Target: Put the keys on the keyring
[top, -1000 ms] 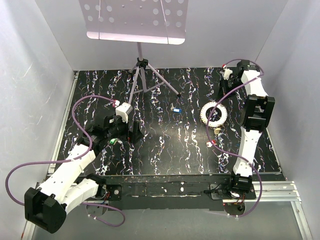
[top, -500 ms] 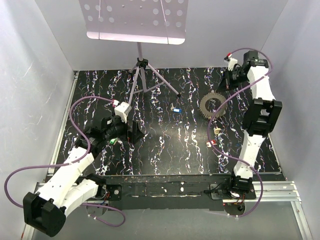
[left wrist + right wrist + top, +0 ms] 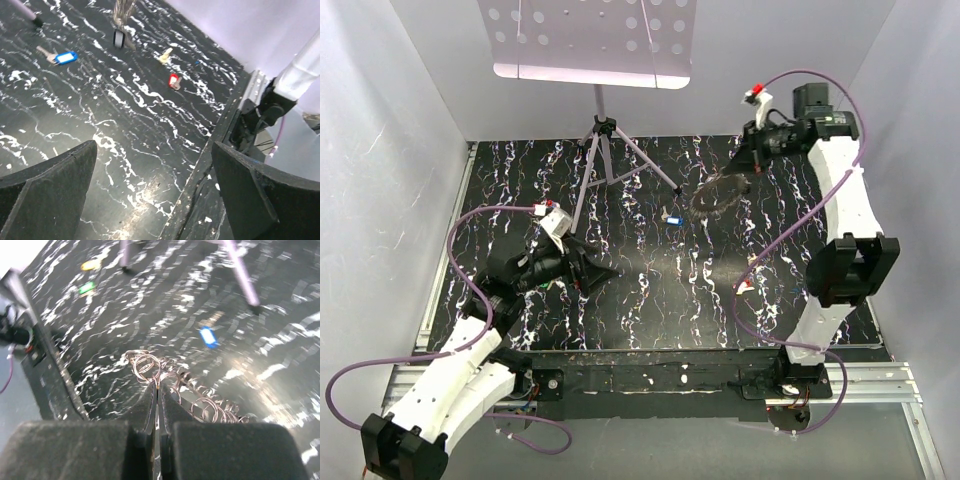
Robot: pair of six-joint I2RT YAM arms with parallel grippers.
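Well, the left end effector [image 3: 154,150] hangs spread wide high over the near surface [image 3: 125,125], a red key [image 3: 173,80], a cream key [image 3: 165,56] and a blue key [image 3: 65,57] lie scattered beyond, and far right the right end effector [image 3: 157,390] pinches the keyring [image 3: 145,364] above it.

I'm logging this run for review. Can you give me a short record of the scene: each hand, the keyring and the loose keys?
right hand: shut on the keyring, apparently held off the table
left hand: open, empty, above the table
blue key: loose on the table
red key: loose on the table
green key: loose on the table
coloured keys on the ring: none visible
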